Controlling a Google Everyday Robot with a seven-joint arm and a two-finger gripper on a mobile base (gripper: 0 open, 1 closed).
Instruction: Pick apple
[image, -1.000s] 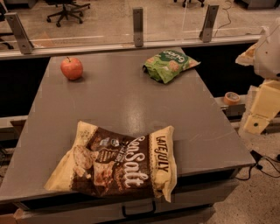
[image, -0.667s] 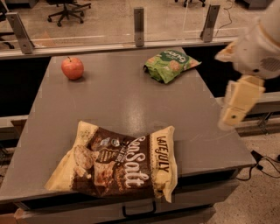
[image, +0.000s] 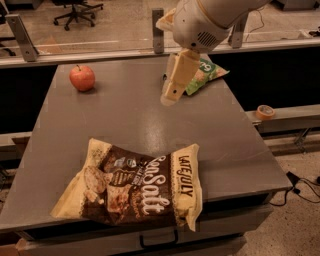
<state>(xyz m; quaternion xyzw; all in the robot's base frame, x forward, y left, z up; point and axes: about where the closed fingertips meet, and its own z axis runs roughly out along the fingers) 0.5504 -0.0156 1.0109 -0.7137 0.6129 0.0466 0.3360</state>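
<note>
Grey bench (image: 125, 117), claw (image: 170, 94) hangs mid-bench, opening impossible to tell: approach step, next reach across to the apple (image: 82, 77).

3 things are carried by the grey table (image: 240, 135): the apple (image: 82, 77) near the far left corner, a green snack bag (image: 207, 73) far right, a brown chip bag (image: 135, 192) flat at the front. The gripper (image: 169, 96) is held over the table beside the green snack bag.

Behind my tool (image: 169, 97), upper centre, runs a glass partition (image: 115, 25). There's an office chair (image: 75, 10) upper left and speckled floor (image: 300, 225) lower right.
</note>
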